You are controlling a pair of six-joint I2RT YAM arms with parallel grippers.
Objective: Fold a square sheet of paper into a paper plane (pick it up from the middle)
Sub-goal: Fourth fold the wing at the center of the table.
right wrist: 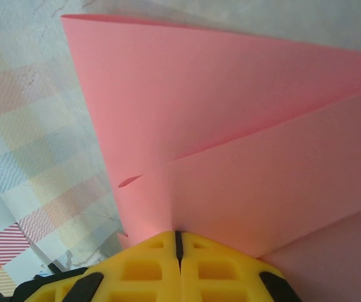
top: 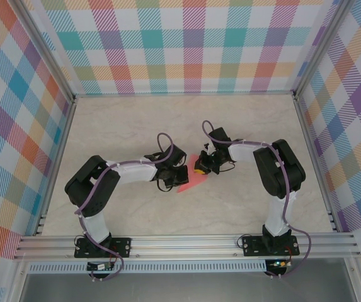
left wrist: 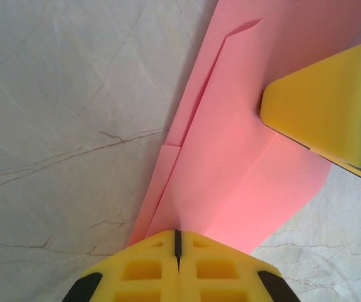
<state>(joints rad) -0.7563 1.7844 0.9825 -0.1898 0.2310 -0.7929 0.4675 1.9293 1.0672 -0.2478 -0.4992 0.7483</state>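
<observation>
Pressing down on folded pink paper [top: 191, 182] with left fingers [left wrist: 181, 244], fully closed. Same with right fingers [right wrist: 181, 242], closed on its other side. Held mid counter [top: 167, 119], between both.

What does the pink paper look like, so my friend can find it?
Find the pale marble table inside the checked walls. At its middle, the left tool and right tool meet over the folded pink paper, the only pink thing there, sharply creased.
</observation>
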